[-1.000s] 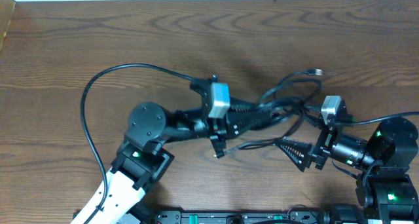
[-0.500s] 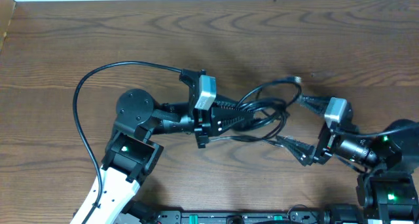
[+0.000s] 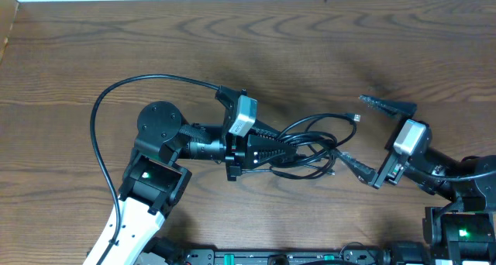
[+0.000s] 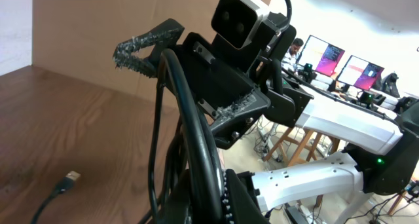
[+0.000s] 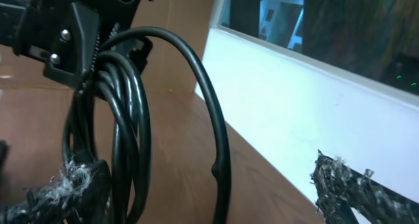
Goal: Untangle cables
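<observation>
- From overhead, the brown wood-grain table filled the view, with a narrow white strip along its far edge.
- The left gripper reached across the middle of the table, its ridged fingers pressed together on the cables, which lay as a bunch of thin black loops around and just past its tips.
- One small plug stuck out from the bunch toward the right arm.
- The right gripper faced the bunch with its fingers spread wide and nothing between them. The lower finger lay just beside the nearest loop; whether they touched could not be told.
- A thicker arm wire arched over the table to the left wrist.
- From the left wrist, a fat black loop rose close to the lens with the spread right gripper behind it. A plug end hung in the air over the wood at lower left. A brown panel stood behind the table, and beyond it were lit monitors and a seated person.
- From the right wrist, the loops hung from the closed left gripper, between that camera's own frayed fingertips. The wood ran to a white ledge under dark glass.
</observation>
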`<state>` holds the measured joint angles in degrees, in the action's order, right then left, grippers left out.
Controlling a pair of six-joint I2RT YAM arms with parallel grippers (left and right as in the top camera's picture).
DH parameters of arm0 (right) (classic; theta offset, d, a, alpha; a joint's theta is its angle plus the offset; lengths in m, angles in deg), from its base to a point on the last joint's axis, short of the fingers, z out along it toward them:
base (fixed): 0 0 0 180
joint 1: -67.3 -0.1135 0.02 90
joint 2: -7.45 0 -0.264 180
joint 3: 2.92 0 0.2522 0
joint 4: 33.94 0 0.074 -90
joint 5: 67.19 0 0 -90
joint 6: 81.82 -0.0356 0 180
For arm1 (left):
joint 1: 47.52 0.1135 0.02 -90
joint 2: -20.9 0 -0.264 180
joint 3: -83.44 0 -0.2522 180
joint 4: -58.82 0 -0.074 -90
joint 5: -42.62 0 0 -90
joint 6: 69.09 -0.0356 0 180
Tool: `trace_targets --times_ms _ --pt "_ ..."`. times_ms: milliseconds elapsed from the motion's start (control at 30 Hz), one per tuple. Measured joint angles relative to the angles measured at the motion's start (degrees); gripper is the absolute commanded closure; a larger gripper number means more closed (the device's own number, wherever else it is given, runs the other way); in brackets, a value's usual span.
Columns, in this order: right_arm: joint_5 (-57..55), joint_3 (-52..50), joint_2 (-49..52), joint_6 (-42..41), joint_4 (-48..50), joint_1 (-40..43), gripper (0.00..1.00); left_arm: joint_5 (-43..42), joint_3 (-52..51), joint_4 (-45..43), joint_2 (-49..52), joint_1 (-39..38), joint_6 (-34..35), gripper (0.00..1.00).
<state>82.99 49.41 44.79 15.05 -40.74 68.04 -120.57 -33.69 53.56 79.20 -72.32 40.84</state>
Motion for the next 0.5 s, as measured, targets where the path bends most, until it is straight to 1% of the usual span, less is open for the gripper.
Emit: trace_targets --times_ms 100,500 --pt "-0.7 0.0 0.0 1.6 0.0 0.0 0.04 0.0 0.0 0.0 0.1 0.0 0.0 0.93" --pt "-0.9 0.0 0.0 6.0 0.2 0.0 0.04 0.0 0.0 0.0 0.1 -1.7 0.0 0.92"
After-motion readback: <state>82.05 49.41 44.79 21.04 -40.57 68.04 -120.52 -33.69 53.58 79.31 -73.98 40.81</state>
